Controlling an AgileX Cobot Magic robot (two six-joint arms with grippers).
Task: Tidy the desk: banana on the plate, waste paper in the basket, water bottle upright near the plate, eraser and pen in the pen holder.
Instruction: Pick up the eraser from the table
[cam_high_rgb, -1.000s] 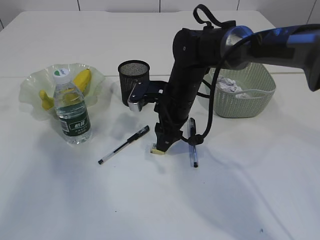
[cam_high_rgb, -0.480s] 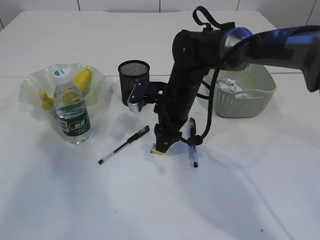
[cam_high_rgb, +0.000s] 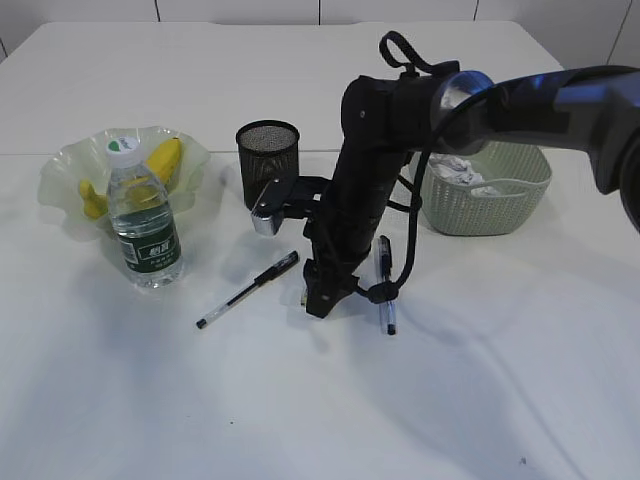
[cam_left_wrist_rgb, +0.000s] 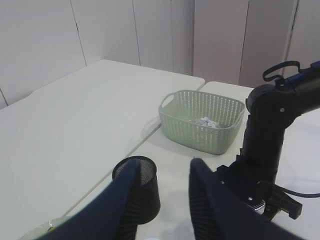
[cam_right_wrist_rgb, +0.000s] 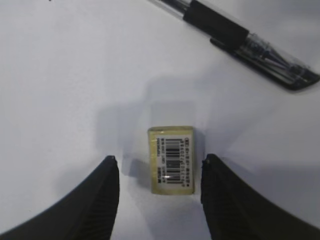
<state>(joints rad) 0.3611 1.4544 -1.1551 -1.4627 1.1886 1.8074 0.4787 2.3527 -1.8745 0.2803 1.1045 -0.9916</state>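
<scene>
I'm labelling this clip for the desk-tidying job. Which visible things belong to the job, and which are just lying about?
Part of the job:
banana
plate
water bottle
waste paper
basket
pen holder
eraser
two pens

Just lying about:
nothing else shows on the table

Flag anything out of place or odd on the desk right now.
Nothing is spilled or damaged. Still loose on the table: two pens, one lying diagonally left of the right gripper, another to its right, and the eraser, flat between that gripper's open fingers, not gripped. Banana, water bottle and waste paper look placed.
</scene>
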